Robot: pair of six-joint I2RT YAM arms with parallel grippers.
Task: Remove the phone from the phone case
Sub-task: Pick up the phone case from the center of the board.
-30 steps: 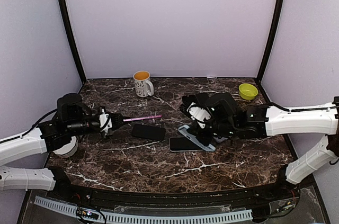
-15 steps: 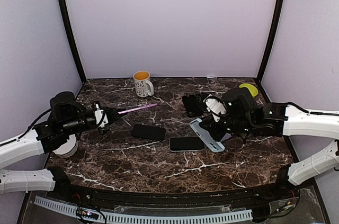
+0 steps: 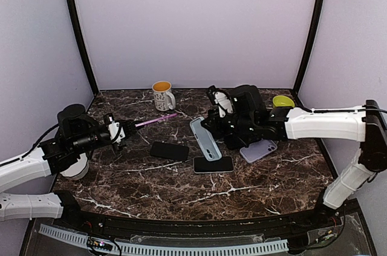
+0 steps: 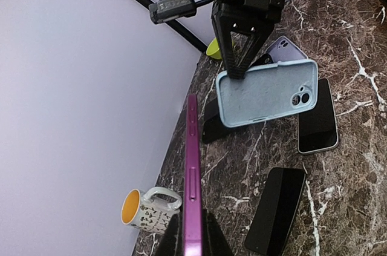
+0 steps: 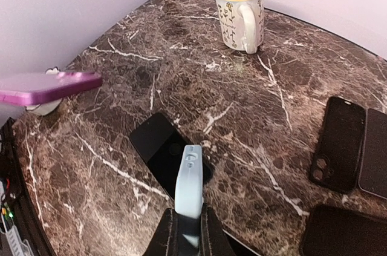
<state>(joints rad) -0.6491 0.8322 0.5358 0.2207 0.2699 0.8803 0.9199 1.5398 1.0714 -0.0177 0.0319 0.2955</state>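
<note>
Filling the space between lilac walls (image 3: pixel 193 26), a dark veined marble table (image 3: pixel 151 189) carried a mug (image 3: pixel 162 95). Left gripper (image 4: pixel 193 239) was clamped on purple phone (image 4: pixel 191 171), right gripper (image 5: pixel 188 232) on blue case (image 5: pixel 189 177).

I find no word, brand or number I can read. The white mug (image 5: pixel 239 14) carries only small flower drawings; the pale blue phone case (image 4: pixel 266 92) and purple phone (image 4: pixel 192 171) look unmarked.

Right tool (image 5: pixel 188 218) hides 1 end of blue case (image 5: pixel 188 174).
</note>
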